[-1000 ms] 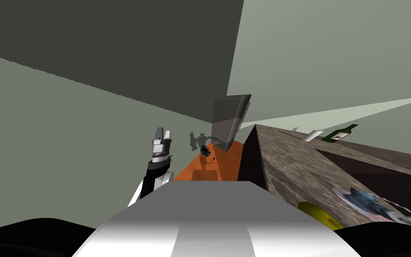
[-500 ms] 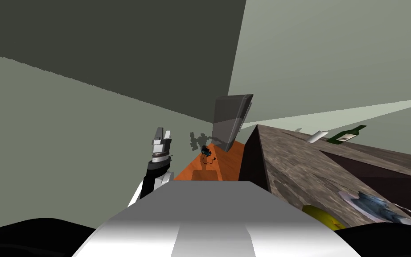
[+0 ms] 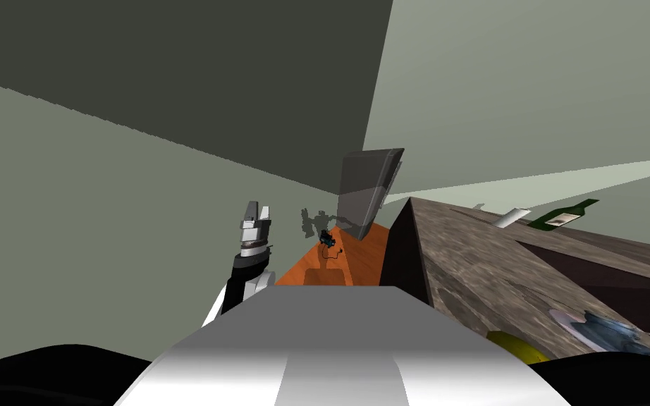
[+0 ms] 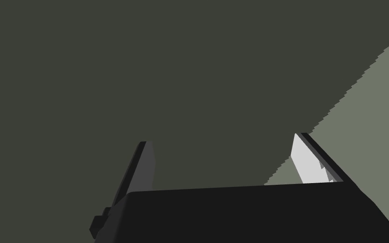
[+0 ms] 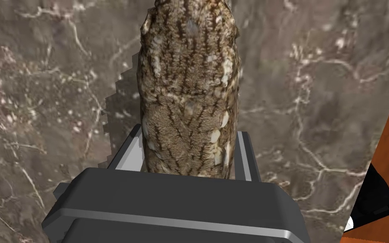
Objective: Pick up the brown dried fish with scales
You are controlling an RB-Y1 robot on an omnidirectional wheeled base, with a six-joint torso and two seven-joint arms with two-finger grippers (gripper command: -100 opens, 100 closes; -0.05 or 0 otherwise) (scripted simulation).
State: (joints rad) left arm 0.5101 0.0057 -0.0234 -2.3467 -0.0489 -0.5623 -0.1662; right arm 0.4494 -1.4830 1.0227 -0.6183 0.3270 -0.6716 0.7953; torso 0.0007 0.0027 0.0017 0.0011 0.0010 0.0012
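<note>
Gripping the scaly brown fish (image 5: 189, 76), the right pincer (image 5: 187, 141) hides its near end, while the left pincer (image 4: 222, 143) gapes open.

Right fingers (image 5: 245, 157) clamp the dried fish (image 5: 188, 93); left fingers (image 4: 309, 164) spread apart

Fish (image 5: 189, 84) between right gripper (image 5: 187, 141) jaws, over counter (image 5: 41, 105). Bottle (image 3: 563, 215) and cylinder (image 3: 512, 217) side by side at far edge, cylinder left; plate (image 3: 569, 321) near front edge.
</note>
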